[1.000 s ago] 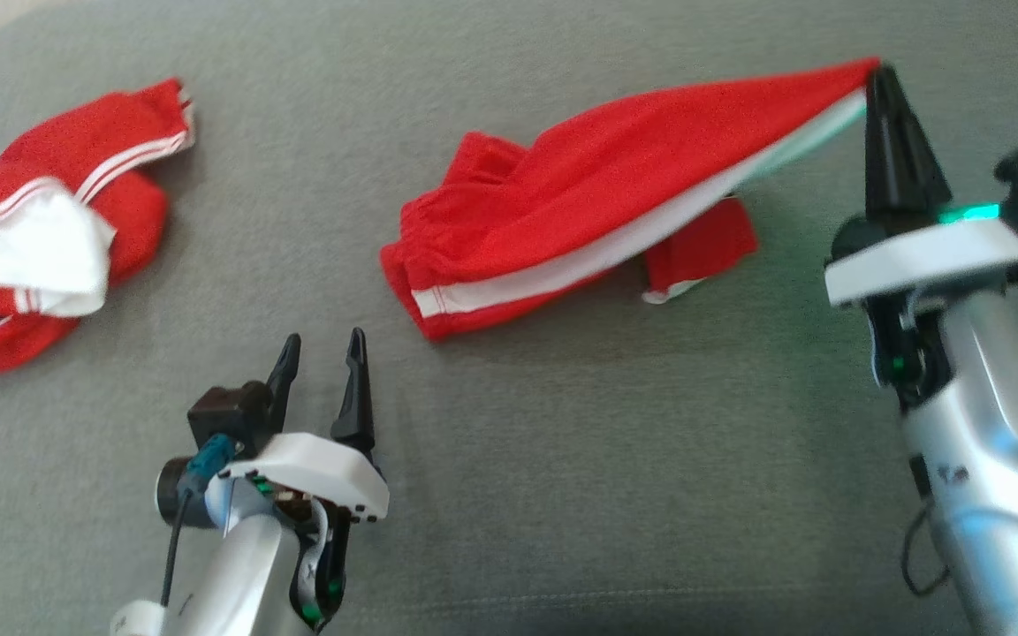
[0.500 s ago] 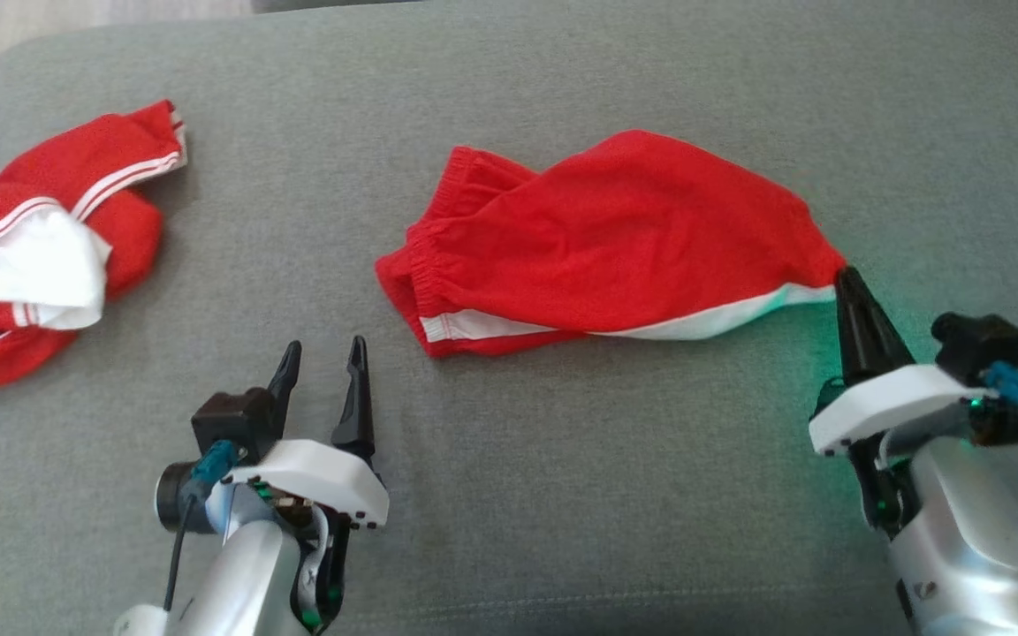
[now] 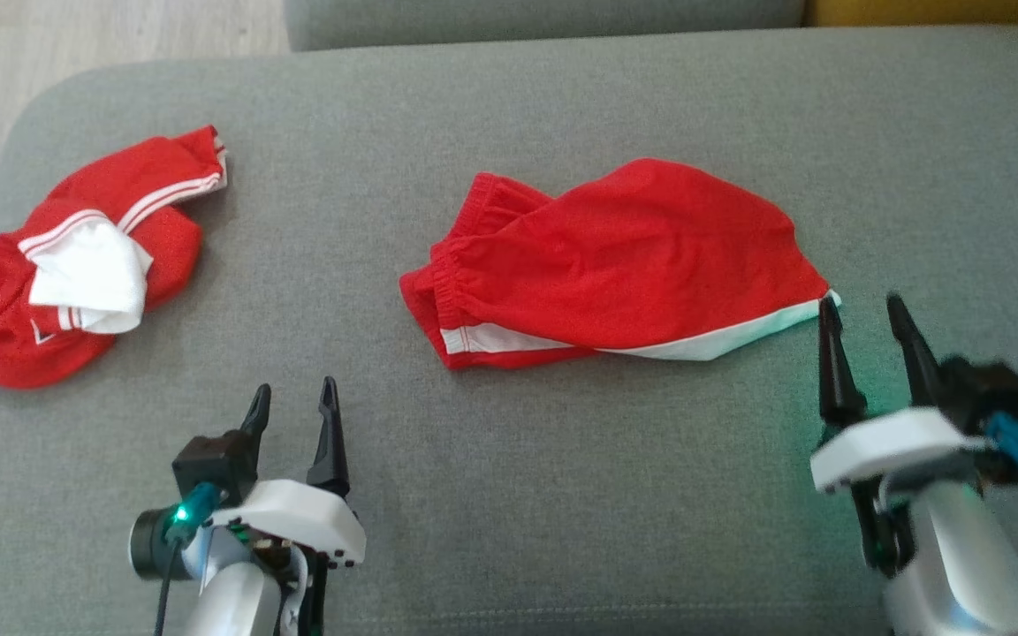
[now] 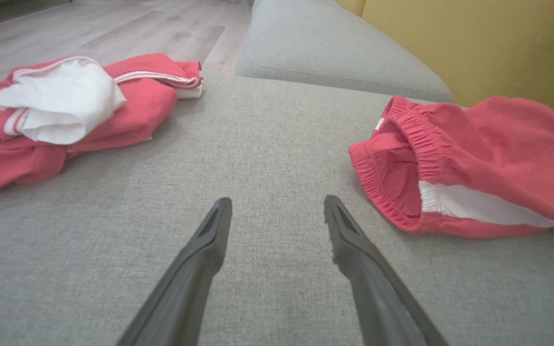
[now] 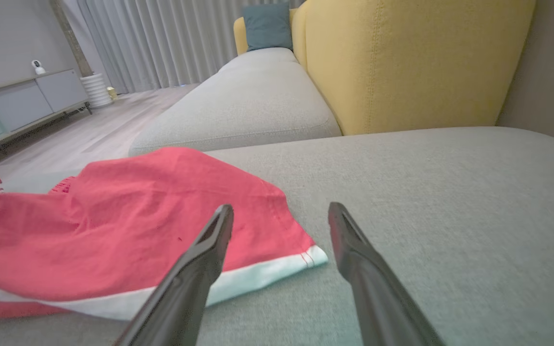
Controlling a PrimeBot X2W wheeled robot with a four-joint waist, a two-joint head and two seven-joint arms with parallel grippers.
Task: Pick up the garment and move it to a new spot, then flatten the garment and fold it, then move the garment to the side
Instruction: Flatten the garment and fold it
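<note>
Red cotton shorts w/ white side stripe (image 3: pixel 615 256) lie rumpled mid grey fabric sofa cushion (image 3: pixel 562 495). Prob. relocated already; flatten, fold & shift aside still to do. Right gripper (image 3: pixel 860 305) sits just beside the hem corner, jaws spread, empty. Left gripper (image 3: pixel 295 386) is also spread, well apart from the shorts. Count: 2 garments incl. crumpled red-and-white bundle (image 3: pixel 76 265) at left; 2 grippers.

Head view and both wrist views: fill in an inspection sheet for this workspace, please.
Surface: grey sofa cushion, flat.
Job's things: red shorts lying rumpled mid-cushion, white-trimmed hem corner by the right gripper.
Clutter: second red-and-white garment bunched at the left edge.
Grippers: left gripper open over bare cushion; right gripper open, holding nothing.
Cables: dark cable hanging at the left wrist, clear of cloth.
Surroundings: wood floor, yellow sofa back, curtains.
</note>
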